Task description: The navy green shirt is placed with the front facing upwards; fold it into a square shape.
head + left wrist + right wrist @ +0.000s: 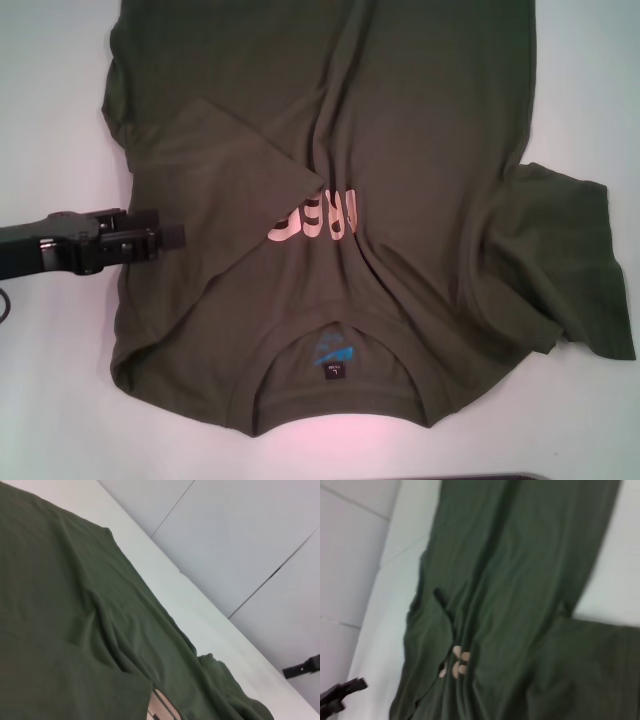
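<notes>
The shirt (400, 130) lies spread on the white table (50, 130), collar at six o'clock, its left sleeve folded inward over the chest lettering (315, 222). At nine o'clock, the left gripper (165, 237) hovers at the shirt's edge; it is open.

**Camera positions**

Head view looks steeply down on the navy green shirt (400, 150) and white table (50, 130). Both wrist views look obliquely across the same shirt from nearer, sharing its pale lettering (455, 662).
</notes>
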